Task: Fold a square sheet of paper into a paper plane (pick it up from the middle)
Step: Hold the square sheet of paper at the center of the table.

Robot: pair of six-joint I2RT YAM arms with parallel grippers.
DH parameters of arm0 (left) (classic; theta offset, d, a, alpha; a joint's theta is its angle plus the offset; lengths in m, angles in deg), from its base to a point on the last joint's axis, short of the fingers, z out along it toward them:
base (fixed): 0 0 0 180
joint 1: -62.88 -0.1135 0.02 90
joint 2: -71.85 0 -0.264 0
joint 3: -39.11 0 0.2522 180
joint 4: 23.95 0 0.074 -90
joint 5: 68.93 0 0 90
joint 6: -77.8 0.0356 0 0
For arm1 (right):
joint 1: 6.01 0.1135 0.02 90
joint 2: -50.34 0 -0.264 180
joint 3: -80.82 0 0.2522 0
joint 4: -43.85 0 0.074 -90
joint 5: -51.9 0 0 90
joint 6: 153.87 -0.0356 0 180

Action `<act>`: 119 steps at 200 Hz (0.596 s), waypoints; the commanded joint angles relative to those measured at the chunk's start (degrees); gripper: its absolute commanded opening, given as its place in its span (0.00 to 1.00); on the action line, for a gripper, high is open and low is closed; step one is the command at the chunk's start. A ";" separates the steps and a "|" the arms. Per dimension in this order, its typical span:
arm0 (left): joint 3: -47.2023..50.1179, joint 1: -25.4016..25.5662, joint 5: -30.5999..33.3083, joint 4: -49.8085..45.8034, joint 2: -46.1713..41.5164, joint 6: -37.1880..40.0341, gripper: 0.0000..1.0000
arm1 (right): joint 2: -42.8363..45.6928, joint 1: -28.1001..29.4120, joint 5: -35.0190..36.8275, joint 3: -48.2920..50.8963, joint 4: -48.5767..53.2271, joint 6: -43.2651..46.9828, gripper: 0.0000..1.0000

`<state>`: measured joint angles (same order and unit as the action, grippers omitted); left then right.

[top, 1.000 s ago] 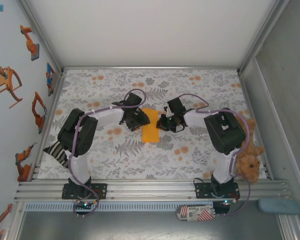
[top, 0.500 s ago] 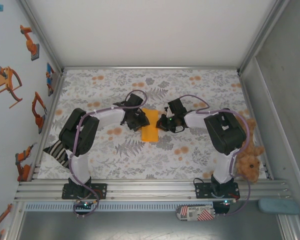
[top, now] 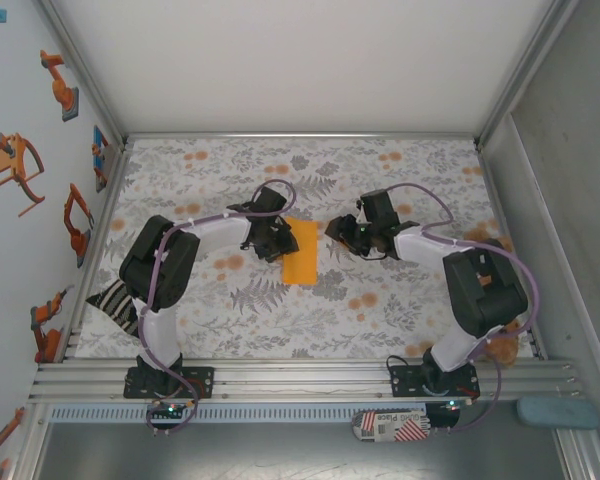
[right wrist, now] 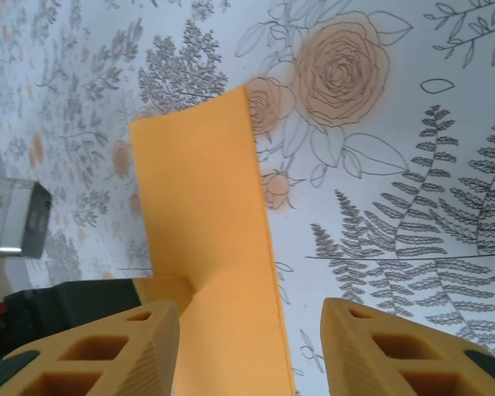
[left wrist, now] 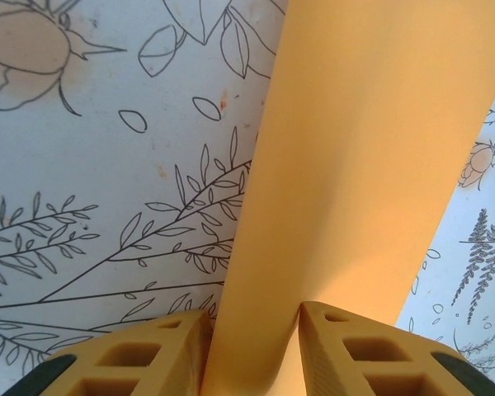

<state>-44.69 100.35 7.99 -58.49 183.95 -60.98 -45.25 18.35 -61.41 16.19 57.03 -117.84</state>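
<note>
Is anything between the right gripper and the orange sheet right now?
Nothing visible. The right gripper, jaws open, points at the sheet of paper, with only flowered cloth around its edge. The left gripper pinches the sheet from the opposite side, clear of that path.

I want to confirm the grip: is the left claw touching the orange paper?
Touching. In the left wrist view, the left claw pinches a raised ridge of the orange paper.

Flower-printed cloth (top: 280, 310) spread over the counter. Brown plush teddy (top: 498, 347) at its right edge, black-and-white striped fabric (top: 110, 303) at the left. Grey-blue pad (top: 557, 412) and red-striped packet (top: 388, 426) below the near rail (top: 300, 381). Orange robot stickers (top: 20, 165) on the left wall.
</note>
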 commanded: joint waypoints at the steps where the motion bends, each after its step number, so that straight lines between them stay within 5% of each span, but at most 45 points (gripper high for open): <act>1: 2.76 0.33 4.39 -4.92 7.83 2.12 0.36 | -0.71 0.19 2.37 -1.74 2.13 1.89 0.48; 119: 1.92 0.43 3.50 -6.78 12.49 -0.30 0.38 | -4.68 0.34 -0.79 -1.99 -0.63 1.11 0.40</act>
<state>-47.40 100.33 7.70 -61.94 186.07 -61.70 -49.07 18.35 -61.08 14.70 58.17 -116.59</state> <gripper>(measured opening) 0.382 0.411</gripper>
